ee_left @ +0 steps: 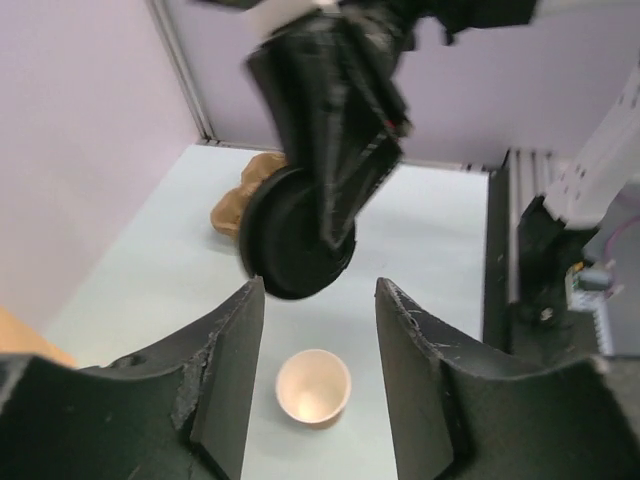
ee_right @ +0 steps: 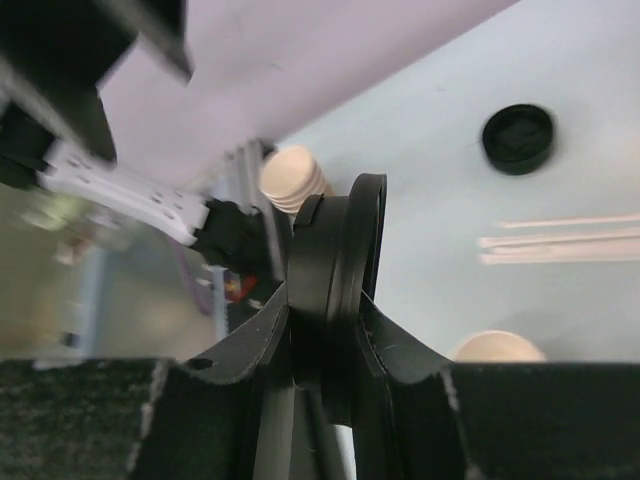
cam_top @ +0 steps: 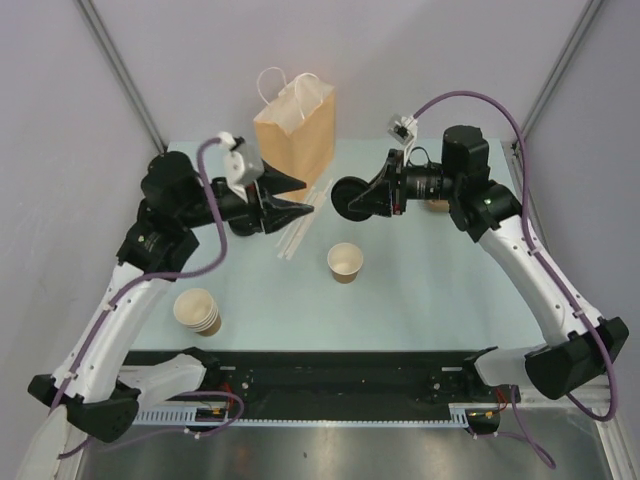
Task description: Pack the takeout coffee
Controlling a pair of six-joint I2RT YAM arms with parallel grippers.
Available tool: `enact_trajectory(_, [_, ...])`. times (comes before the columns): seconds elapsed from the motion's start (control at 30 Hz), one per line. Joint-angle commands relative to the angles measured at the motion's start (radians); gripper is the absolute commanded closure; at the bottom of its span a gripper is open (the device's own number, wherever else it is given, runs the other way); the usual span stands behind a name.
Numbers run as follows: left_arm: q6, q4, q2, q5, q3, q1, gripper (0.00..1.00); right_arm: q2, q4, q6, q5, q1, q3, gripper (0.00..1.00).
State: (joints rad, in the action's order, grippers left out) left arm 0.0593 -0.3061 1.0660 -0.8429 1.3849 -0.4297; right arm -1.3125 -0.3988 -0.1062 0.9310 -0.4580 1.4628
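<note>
The tan paper cup (cam_top: 345,262) of the takeout coffee stands upright and lidless in the middle of the table. Its pale inside (ee_left: 313,386) shows far below my left gripper's fingers. My right gripper (cam_top: 350,200) is shut on the round black lid (ee_right: 340,250), holding it on edge above the table, beyond the cup. My left gripper (cam_top: 308,194) hangs open and empty just left of that lid (ee_left: 295,235), fingers pointing at it, not touching.
A brown paper bag (cam_top: 296,125) with handles stands upright at the back. Pale straws (cam_top: 300,228) lie in front of it. A stack of nested cups (cam_top: 198,310) sits front left. A spare black lid (ee_right: 518,138) lies on the table. A tan crumpled thing (ee_left: 238,200) lies behind the right arm.
</note>
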Motion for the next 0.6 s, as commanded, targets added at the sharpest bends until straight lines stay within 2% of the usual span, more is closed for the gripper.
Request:
enact_trajectory(0.0, [0.343,-0.099,0.018,0.224,0.06,-0.147,0.48,-0.018,0.361,-0.513,0.218,0.045,-0.077,0.79])
enact_trajectory(0.07, [0.34,-0.113,0.044,0.238,0.075,-0.164,0.51,-0.013,0.423,-0.585,0.232,0.05,-0.1,0.79])
enact_trajectory(0.23, [0.338,-0.108,0.063,0.286,0.074,-0.205,0.55,0.002,0.429,-0.592,0.232,0.033,-0.127,0.79])
enact_trajectory(0.37, [0.341,-0.145,0.089,0.289,0.104,-0.234,0.64,0.005,0.436,-0.592,0.227,0.004,-0.142,0.79])
enact_trajectory(0.57, [0.324,-0.143,0.089,0.286,0.105,-0.242,0.66,0.006,0.426,-0.578,0.218,-0.005,-0.151,0.79])
